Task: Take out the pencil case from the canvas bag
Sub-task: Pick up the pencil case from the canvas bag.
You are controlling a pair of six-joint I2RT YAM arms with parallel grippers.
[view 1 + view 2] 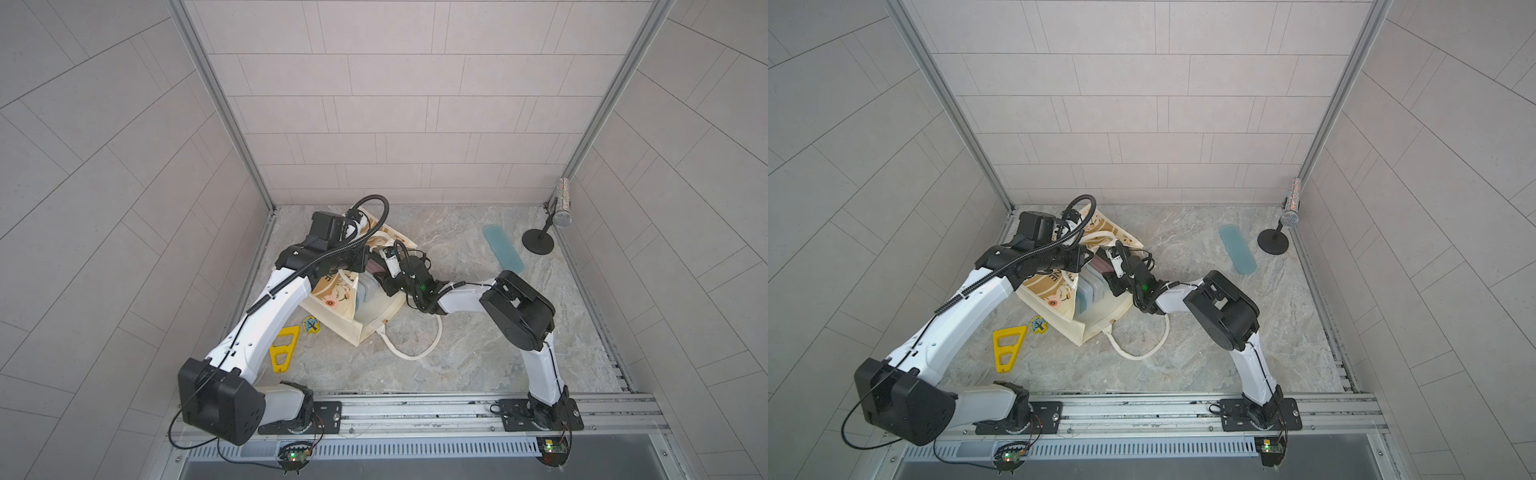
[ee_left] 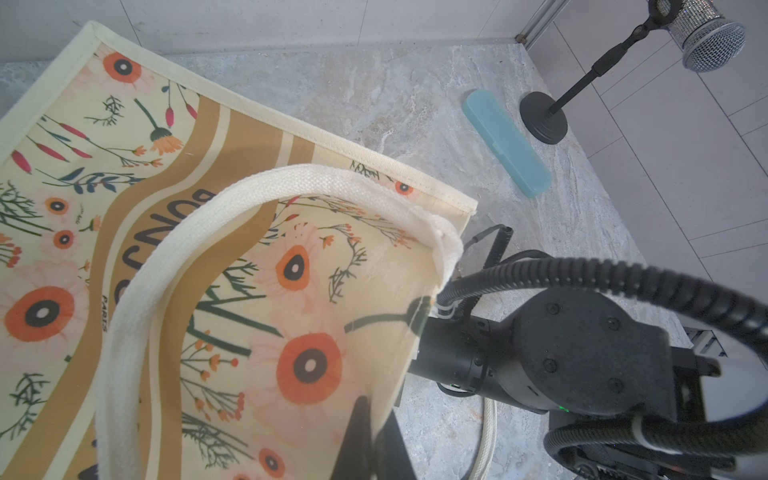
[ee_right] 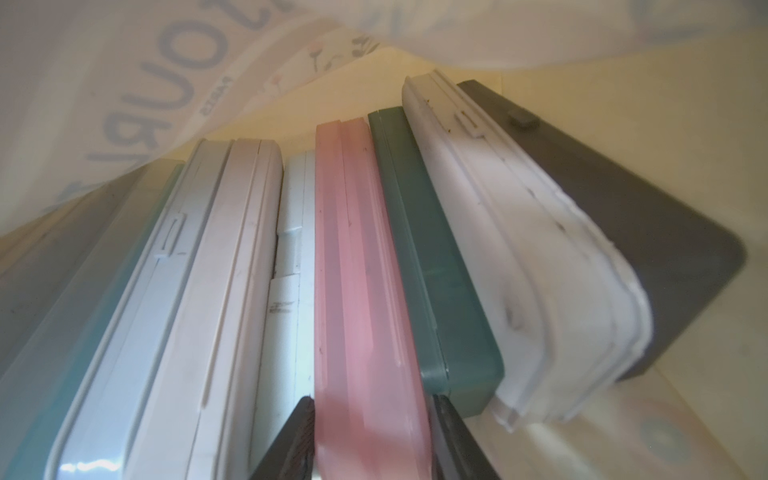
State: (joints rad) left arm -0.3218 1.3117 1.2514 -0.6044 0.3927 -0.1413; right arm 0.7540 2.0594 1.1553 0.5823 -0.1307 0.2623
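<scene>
Left wrist view: canvas bag (image 2: 266, 291) lettering reads "PARIS".

The canvas bag (image 2: 291, 199) is cream with orange flowers and tan bands; one pencil case (image 3: 361, 291) is pink; the desk (image 1: 457, 353) is grey-marbled.

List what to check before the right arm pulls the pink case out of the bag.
1. Left jaws shut on bag flap, mouth held up: ok.
2. Right jaws straddle pink case: ok.
3. Right jaws tight on it: cannot tell.
4. Pink case free of neighbours: not ok; green case and white case sit close against it.
5. Blue case lies apart from the bag, out of the way: ok.
</scene>
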